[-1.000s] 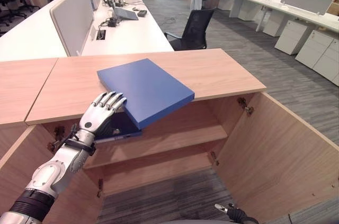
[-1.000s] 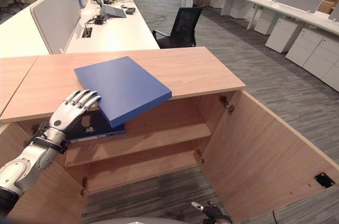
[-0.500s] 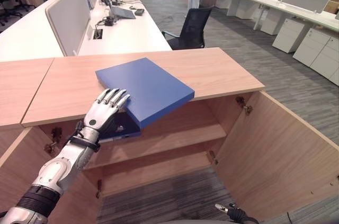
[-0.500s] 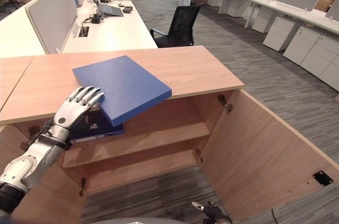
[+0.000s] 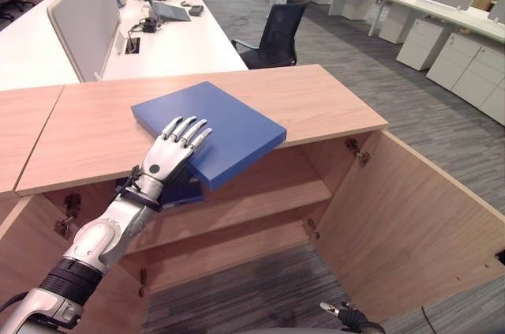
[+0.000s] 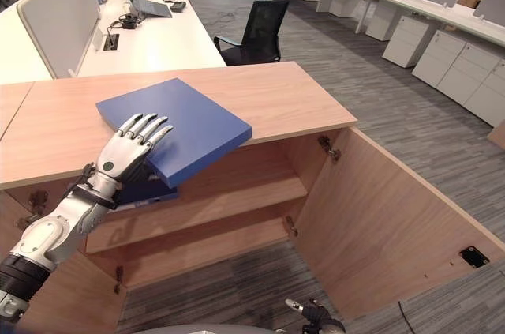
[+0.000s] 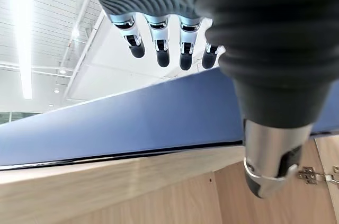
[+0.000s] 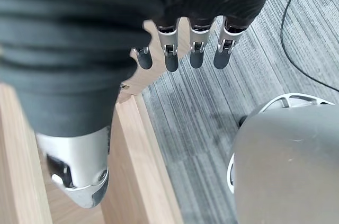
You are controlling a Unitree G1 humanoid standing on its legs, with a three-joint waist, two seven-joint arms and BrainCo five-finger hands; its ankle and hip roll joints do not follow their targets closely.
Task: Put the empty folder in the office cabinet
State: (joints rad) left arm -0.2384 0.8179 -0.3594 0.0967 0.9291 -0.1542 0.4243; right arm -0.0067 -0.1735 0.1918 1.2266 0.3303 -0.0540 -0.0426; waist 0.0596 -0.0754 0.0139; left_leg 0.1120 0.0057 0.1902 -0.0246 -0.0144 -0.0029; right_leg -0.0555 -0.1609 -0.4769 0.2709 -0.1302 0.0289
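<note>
Fingers of the left hand point(image 5: 175, 153) lie straight and spread, just above the near corner of the folder point(image 5: 229, 127), curled round nothing. That folder is a flat, matte blue slab with square edges; it rests on the cabinet point(image 5: 316, 105) top, turned at an angle, its near corner jutting past the front edge over the open inside. Under the overhang, on the upper shelf point(image 5: 260, 200), a second blue folder point(image 5: 180, 192) lies flat, mostly hidden by the wrist. Smooth pale wood grain covers the top, the shelves and the open door point(image 5: 410, 223) swung out to the right. Beneath lies grey ribbed carpet point(image 5: 252, 294). The right hand point(image 8: 180, 49) hangs over that carpet with relaxed straight fingers, holding nothing. Beyond the cabinet stands a black mesh chair point(image 5: 276, 34) beside a long white desk point(image 5: 181, 42)
</note>
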